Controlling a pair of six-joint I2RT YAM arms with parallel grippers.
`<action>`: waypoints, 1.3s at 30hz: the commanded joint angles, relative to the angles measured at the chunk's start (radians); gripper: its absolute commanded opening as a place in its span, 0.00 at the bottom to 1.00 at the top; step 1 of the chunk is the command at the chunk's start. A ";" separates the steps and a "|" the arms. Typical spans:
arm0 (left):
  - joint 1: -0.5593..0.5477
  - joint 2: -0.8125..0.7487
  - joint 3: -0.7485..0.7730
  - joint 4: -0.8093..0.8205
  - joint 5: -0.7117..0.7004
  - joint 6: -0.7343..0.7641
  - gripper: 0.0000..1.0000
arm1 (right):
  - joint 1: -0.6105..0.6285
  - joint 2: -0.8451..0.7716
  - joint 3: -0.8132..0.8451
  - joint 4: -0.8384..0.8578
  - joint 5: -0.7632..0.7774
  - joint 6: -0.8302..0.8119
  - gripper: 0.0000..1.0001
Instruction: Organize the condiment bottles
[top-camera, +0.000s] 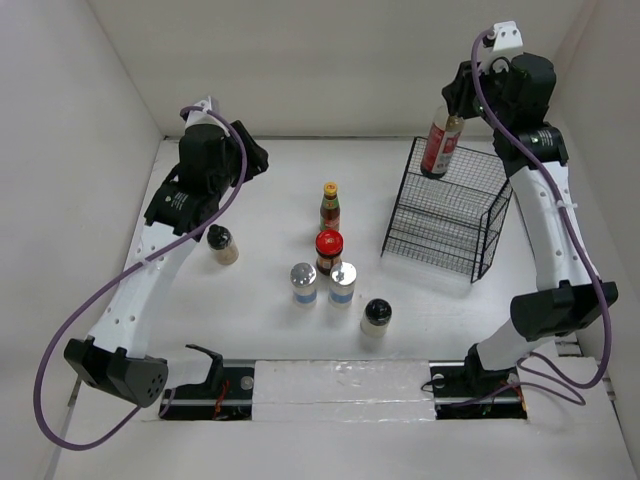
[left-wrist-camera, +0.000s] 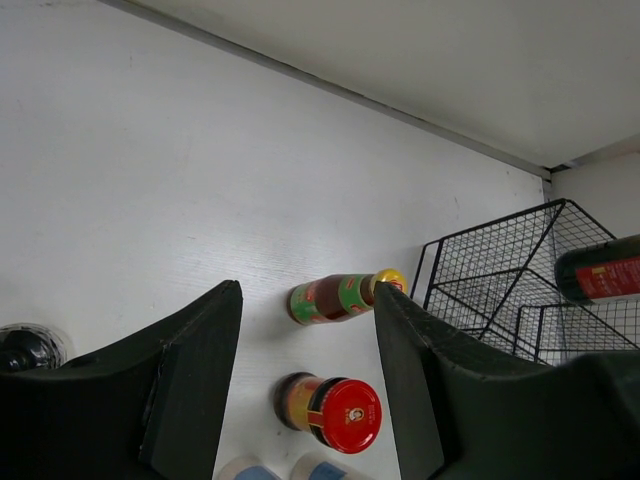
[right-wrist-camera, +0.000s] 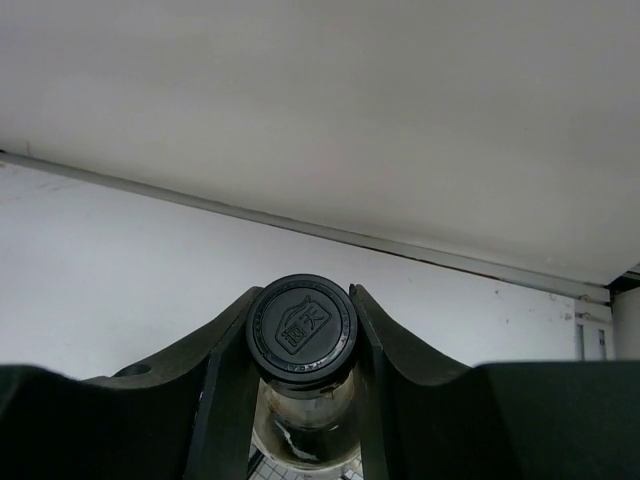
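Hanging over the black wire rack (top-camera: 445, 215), far right: tall dark bottle (top-camera: 441, 147), red label unreadable, black cap embossed with an emblem, neck clamped by right gripper (right-wrist-camera: 300, 345) | table centre: yellow-capped bottle (top-camera: 330, 206), red-lidded jar (top-camera: 328, 250), silver-capped shakers (top-camera: 304, 283) | left gripper (left-wrist-camera: 308, 330) spread, empty

Black-capped sauce bottle (top-camera: 440, 148) aloft over rack (top-camera: 450, 215); six others (top-camera: 329, 250) upright on table (top-camera: 270, 190).
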 joint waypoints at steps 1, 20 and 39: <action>0.001 -0.013 -0.008 0.043 0.008 -0.007 0.51 | -0.021 -0.034 0.039 0.192 0.006 -0.003 0.00; 0.001 0.016 -0.008 0.052 0.018 -0.016 0.51 | -0.030 -0.014 -0.221 0.371 0.026 -0.013 0.00; 0.001 0.036 -0.026 0.071 0.047 -0.016 0.49 | -0.011 -0.091 -0.474 0.348 0.072 0.027 0.86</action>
